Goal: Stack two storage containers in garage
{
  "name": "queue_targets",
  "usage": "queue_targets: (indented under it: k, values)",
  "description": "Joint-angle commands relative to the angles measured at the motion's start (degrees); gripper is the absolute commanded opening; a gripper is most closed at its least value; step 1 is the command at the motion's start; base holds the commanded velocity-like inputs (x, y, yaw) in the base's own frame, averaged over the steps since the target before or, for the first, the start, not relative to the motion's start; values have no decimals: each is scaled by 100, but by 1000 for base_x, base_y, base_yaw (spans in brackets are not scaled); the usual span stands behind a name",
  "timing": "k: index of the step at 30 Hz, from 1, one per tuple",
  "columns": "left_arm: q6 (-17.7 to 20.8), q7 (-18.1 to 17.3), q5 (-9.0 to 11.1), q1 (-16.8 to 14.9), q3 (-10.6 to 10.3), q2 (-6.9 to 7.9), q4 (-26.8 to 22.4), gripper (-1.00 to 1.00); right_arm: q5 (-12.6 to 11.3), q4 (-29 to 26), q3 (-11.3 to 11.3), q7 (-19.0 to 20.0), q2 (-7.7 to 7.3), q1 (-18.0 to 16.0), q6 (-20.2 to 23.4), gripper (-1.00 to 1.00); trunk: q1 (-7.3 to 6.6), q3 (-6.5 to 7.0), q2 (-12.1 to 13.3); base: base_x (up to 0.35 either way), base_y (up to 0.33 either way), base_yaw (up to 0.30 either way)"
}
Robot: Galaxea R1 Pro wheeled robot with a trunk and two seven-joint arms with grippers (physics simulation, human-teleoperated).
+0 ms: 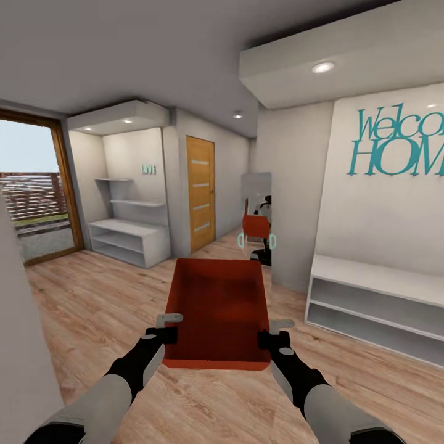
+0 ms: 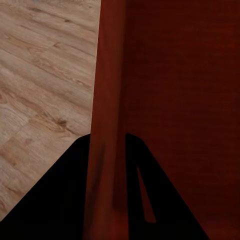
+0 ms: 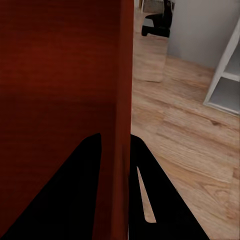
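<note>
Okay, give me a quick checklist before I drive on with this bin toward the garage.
1. Left gripper jaws straddle the container's left wall: ok.
2. Right gripper jaws straddle its right wall: ok.
3. Container held level, off the wood floor: ok.
4. Container inside is bare: ok.
5. Way ahead past the white bench shelf: cannot tell; a mirror stands there.
6. Garage in sight: not ok.

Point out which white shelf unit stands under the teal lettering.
The low white shelf unit against the wall on the robot's right, under the big teal Welcome Home lettering. The other white shelf unit sits in the far alcove beside the wooden door.
</note>
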Motion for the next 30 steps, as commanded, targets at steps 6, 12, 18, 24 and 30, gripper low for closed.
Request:
queue_targets:
  k: [6, 12, 18, 24, 30]
  values:
    - [-109, 358, -93, -6, 152, 9, -31, -100, -26, 18, -74, -289, -148, -3, -14, -100, 4, -8, -5, 322, 0, 0]
    - [-109, 358, -93, -6, 151, 9, -31, -100, -26, 18, -74, -292, -148, -3, -12, -100, 4, -8, -5, 322, 0, 0]
    - [-109, 358, -93, -8, 152, 9, -31, -100, -26, 18, -74, -292, -148, -3, -12, -100, 4, -8, -5, 322, 0, 0]
    - [-109, 358, -93, -8, 152, 9, -31, -100, -32, 18, -74, -345, -142, -3, -13, -100, 4, -8, -5, 322, 0, 0]
    - [-109, 358, -93, -7, 151, 9, -31, -100, -34, 24, -74, -415, -131, -3, -13, -100, 4, -8, -5, 322, 0, 0]
